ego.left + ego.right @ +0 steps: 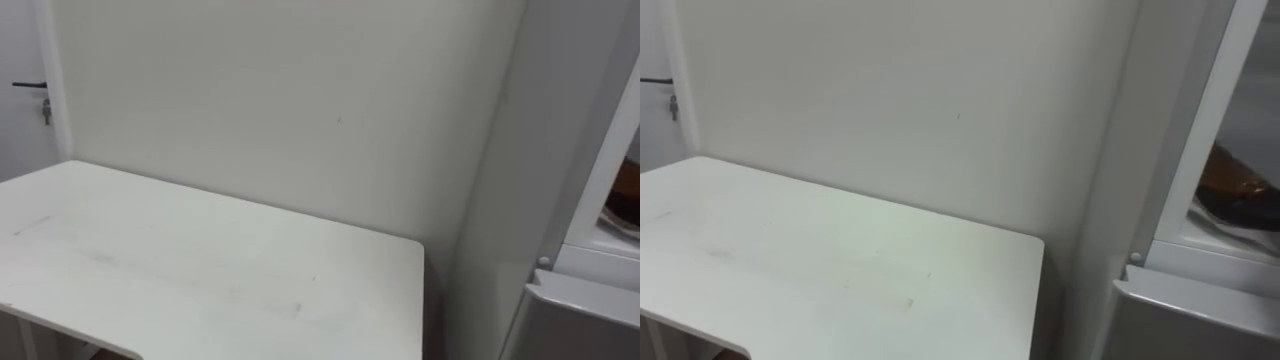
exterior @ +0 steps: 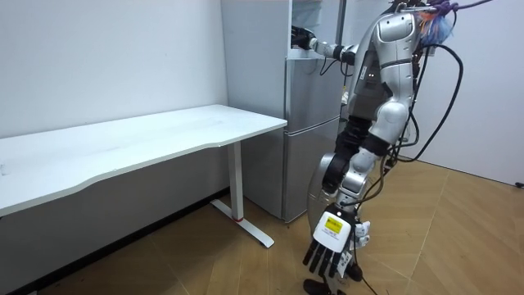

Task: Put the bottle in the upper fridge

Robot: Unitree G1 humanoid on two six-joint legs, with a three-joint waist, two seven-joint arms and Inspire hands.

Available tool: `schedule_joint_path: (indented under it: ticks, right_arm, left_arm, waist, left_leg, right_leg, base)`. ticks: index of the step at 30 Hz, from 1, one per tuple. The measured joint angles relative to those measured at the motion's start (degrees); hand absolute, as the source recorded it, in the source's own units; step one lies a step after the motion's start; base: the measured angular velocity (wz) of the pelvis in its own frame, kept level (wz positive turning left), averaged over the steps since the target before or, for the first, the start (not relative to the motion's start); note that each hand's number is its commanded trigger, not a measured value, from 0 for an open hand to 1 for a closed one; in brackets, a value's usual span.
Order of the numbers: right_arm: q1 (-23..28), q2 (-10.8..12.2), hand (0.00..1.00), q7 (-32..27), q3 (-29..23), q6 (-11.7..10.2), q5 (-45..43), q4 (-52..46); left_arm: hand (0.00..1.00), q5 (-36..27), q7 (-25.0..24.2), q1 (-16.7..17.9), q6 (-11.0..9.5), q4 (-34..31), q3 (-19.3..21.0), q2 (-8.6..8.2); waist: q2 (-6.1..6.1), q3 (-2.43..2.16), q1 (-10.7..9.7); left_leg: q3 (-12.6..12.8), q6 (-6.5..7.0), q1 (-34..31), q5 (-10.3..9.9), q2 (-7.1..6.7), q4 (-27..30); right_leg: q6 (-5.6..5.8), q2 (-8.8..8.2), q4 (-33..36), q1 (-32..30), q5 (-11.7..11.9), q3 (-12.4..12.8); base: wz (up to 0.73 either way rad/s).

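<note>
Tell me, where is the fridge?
In the room view the fridge stands against the wall at the end of the white table, the robot close before it.

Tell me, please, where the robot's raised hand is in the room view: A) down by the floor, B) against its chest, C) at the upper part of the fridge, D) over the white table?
C: the right hand is stretched out to the upper part of the fridge, while the left hand hangs low with straight fingers.
</note>
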Motion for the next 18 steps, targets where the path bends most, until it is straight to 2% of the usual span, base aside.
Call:
schedule_joint_path:
  ticks: [18]
  right_arm:
    - [1.4, -0.2, 0.0, 0.1, -0.1, -0.1, 0.0, -1.2]
  left_arm:
    - [0.0, 0.0, 0.0, -0.3, -0.2, -0.3, -0.4, 0.09]
  waist:
    - [-0.37, 0.18, -0.1]
  left_leg:
    - [0.1, 0.03, 0.1, -0.4, 0.0, 0.3]
  right_leg:
    - [0.16, -0.02, 0.0, 0.2, -0.1, 0.1]
  base:
    - [0.0]
